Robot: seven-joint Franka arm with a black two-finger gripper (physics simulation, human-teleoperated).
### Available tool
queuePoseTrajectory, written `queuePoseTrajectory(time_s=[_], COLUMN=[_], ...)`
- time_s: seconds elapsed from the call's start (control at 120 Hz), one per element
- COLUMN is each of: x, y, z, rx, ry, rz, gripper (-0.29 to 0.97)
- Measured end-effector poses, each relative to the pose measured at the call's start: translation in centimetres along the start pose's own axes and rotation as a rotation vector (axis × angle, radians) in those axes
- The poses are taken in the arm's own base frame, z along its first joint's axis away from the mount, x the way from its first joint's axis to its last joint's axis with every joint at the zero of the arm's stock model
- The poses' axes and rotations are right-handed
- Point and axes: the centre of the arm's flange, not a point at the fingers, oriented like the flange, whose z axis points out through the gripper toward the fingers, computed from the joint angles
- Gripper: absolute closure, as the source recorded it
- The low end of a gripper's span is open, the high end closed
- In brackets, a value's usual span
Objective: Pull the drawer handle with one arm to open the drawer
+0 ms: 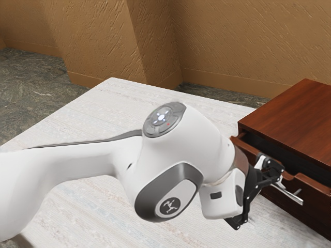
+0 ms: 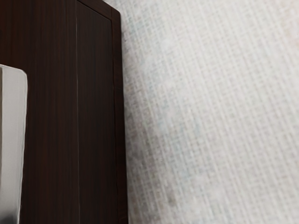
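Our end effector (image 1: pixel 261 198), fingers spread, sits at the drawer handle (image 1: pixel 289 190) so we can pull the slightly open drawer (image 1: pixel 315 200) outward.

no words or numbers can be read. the arm (image 1: pixel 77 165) carries a small white emblem (image 1: pixel 169 205) on a grey joint cap (image 1: pixel 153 192), perhaps a maker's mark. the round button pad (image 1: pixel 164 120) shows faint symbols, too small to tell.

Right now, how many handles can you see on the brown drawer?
1: a silver handle on the front of the slightly open drawer, at the exterior view's right. The arm may hide others.
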Motion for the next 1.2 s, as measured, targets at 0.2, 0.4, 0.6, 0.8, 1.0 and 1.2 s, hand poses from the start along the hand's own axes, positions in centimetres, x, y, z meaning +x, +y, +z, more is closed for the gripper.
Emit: queuePoseTrajectory(time_s=[0.2,0.4,0.6,0.8,1.0,1.2], x=[0.2,0.3,0.2,0.3,0.3,0.4], y=[1.2,2.9,3.9,5.1,6.1,7.2], z=[-0.9,-1.7,-2.3,-2.9,-3.7,-4.3], rx=[0.000,-0.004,0.009,0.014,0.021,0.022], ry=[-0.004,-0.011,-0.014,-0.019,-0.024,-0.028], rz=[-0.003,-0.006,-0.013,-0.017,-0.024,-0.031], gripper=[0.03,0.00,0.01,0.02,0.03,0.01])
